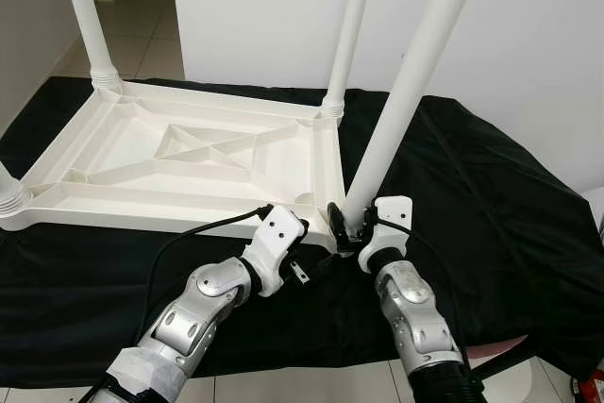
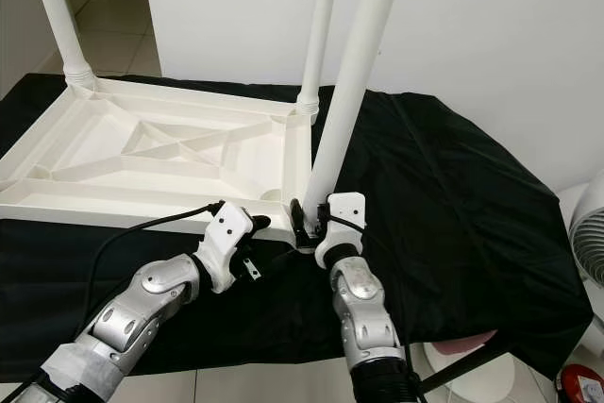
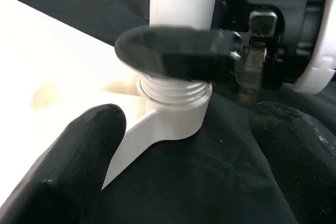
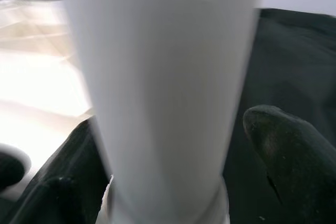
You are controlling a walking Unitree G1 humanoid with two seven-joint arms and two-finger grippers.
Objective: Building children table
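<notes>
**A:** In the left eye view, why did the table top (image 1: 189,153) lie upside down on the black cloth (image 1: 491,224)?

**B:** So its ribbed underside faced up and the leg sockets could be reached. The fourth leg (image 1: 406,92) stood in the corner nearest the robot, on its right. The right gripper (image 1: 351,233) was open around the leg's foot just above the socket, I judged to turn it home. The left gripper (image 1: 304,250) waited beside that corner, fingers apart, holding nothing.

**A:** And the right eye view?

**B:** The same scene. The leg's long axis ran up from the corner, leaning slightly to the robot's right and away, not quite parallel to the far leg (image 2: 321,35).

**A:** The left wrist view?

**B:** It showed the threaded collar (image 3: 170,88) of the leg seated in the corner socket (image 3: 173,119), some thread exposed. One right finger (image 3: 173,51) crossed the leg above it.

**A:** The right wrist view?

**B:** The leg ran straight up between the two black fingers (image 4: 294,150); the top lay bright beside it.
</notes>
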